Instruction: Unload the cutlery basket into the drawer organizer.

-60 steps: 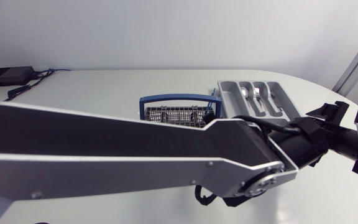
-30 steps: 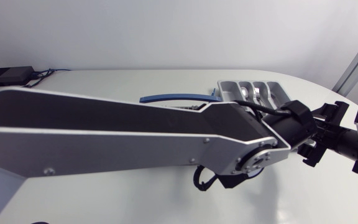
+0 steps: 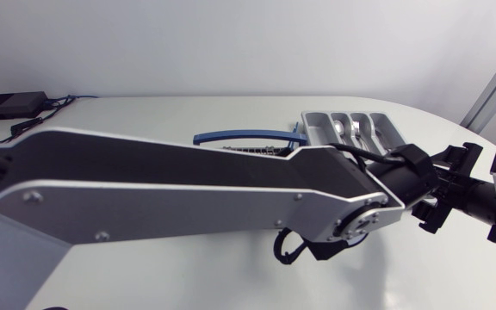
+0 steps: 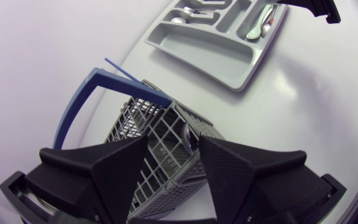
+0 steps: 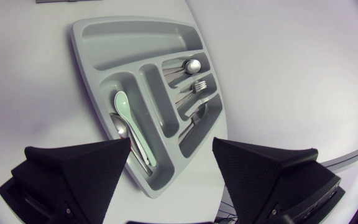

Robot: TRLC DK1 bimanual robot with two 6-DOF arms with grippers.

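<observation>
The left arm (image 3: 188,198) slants as a broad silver link from the frame's lower left to centre right, while the right arm (image 3: 493,196) enters at the right edge. The left gripper (image 4: 173,149) and the right gripper (image 5: 171,146) both hold their wedge fingers wide apart.
</observation>
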